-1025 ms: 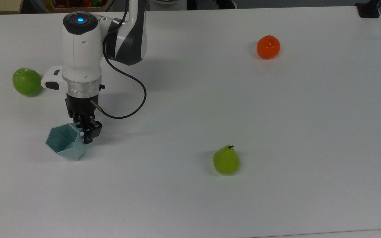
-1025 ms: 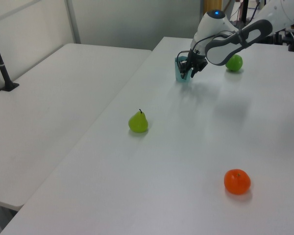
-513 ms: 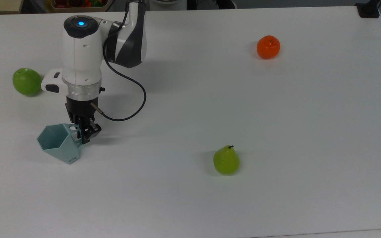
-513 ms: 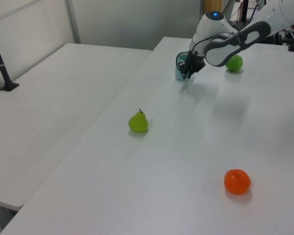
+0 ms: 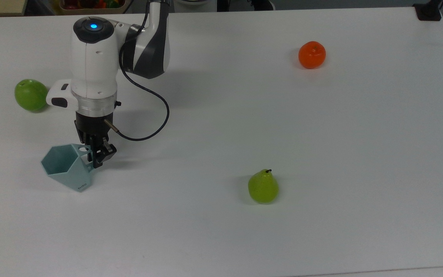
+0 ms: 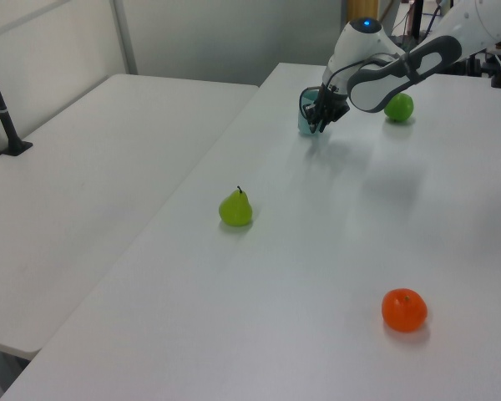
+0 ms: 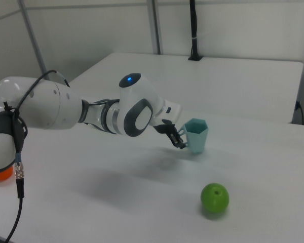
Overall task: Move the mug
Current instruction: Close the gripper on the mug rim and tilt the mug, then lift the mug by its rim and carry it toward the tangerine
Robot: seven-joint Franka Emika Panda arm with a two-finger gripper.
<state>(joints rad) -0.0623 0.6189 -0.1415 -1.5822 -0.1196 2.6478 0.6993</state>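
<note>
The pale blue-teal faceted mug [image 5: 65, 169] stands upright near the top view's left side, its hexagonal rim open upward. My gripper [image 5: 92, 154] comes down from above and is shut on the mug's flat pierced handle, on the mug's right in the top view. In the left view the mug [image 6: 306, 117] sits at the far end of the table with the gripper [image 6: 318, 124] against it. The right view has the mug [image 7: 196, 135] just past the gripper [image 7: 180, 139]. Whether the mug's base touches the table I cannot tell.
A green apple [image 5: 31, 95] lies close behind the mug, to the arm's left in the top view. A green pear [image 5: 263, 187] rests mid-table and an orange [image 5: 312, 55] at the top view's upper right. A second white table [image 6: 83, 167] adjoins in the left view.
The mug has shifted a little toward the top view's left and has turned slightly. The fruits have not moved.
</note>
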